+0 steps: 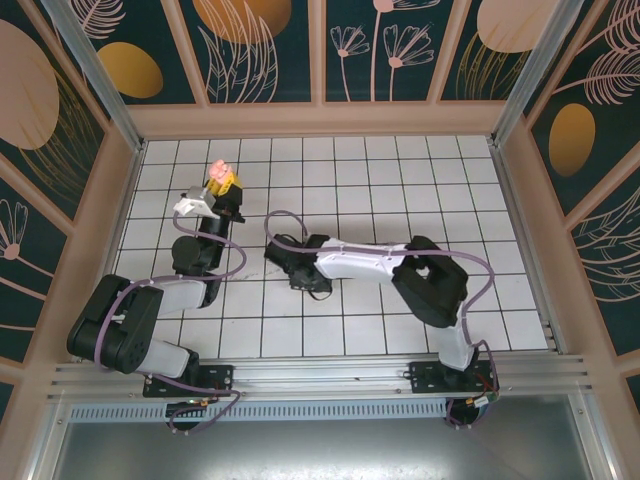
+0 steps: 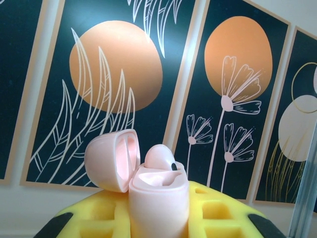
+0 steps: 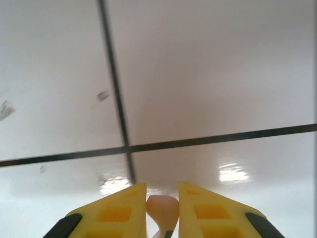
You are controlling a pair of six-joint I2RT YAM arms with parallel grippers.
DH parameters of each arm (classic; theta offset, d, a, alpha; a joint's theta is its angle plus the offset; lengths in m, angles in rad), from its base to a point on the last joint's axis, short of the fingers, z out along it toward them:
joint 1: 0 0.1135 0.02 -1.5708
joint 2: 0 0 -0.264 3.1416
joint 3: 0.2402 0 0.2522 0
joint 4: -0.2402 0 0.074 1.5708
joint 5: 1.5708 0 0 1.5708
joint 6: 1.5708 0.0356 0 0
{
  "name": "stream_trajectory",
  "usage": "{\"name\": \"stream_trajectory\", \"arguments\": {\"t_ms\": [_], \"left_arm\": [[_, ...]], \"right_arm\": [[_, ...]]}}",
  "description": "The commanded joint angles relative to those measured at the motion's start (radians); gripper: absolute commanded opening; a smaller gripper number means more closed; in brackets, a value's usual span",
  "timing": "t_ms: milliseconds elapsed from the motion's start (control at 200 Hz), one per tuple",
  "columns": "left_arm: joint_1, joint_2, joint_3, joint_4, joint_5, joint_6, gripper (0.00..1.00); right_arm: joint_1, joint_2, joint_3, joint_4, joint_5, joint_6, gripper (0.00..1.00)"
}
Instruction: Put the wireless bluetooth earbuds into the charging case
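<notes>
My left gripper (image 1: pixel 222 182) is raised at the back left, shut on a pink charging case (image 2: pixel 158 203) that stands upright between its yellow fingers (image 2: pixel 99 215). The case's lid (image 2: pixel 111 158) hangs open to the left. One pink earbud (image 2: pixel 161 158) sits in the far slot and the near slot is bare. The same case (image 1: pixel 220 166) appears from above as a pink spot. My right gripper (image 3: pixel 162 206) hovers low over the white tiles, shut on a second pink earbud (image 3: pixel 162 212) whose head pokes out between the yellow fingers (image 3: pixel 119 213). From above, the right gripper (image 1: pixel 280 252) lies mid-table.
White tiled floor (image 1: pixel 400 190) with dark grout lines spreads to the right and back. Patterned walls (image 1: pixel 260 40) and wooden rails enclose the table. A purple cable (image 1: pixel 290 222) loops over the right arm near its wrist.
</notes>
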Motion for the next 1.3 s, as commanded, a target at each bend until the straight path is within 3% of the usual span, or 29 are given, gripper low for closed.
{"name": "stream_trajectory", "arguments": {"t_ms": [0,370,776,1296], "left_arm": [[0.007,0.003,0.031,0.077,0.046,-0.025,0.00],[0.008,0.014,0.050,-0.018,0.223,-0.006,0.00],[0.005,0.091,0.028,0.005,0.454,-0.027,0.00],[-0.089,0.293,0.117,0.086,0.700,-0.018,0.00]], "right_arm": [[-0.037,-0.081,-0.051,0.040,0.064,-0.026,0.19],[-0.186,-0.232,-0.160,0.153,0.109,-0.189,0.19],[-0.300,-0.343,-0.079,0.206,0.140,-0.372,0.19],[-0.300,-0.450,0.069,0.281,0.065,-0.564,0.19]]}}
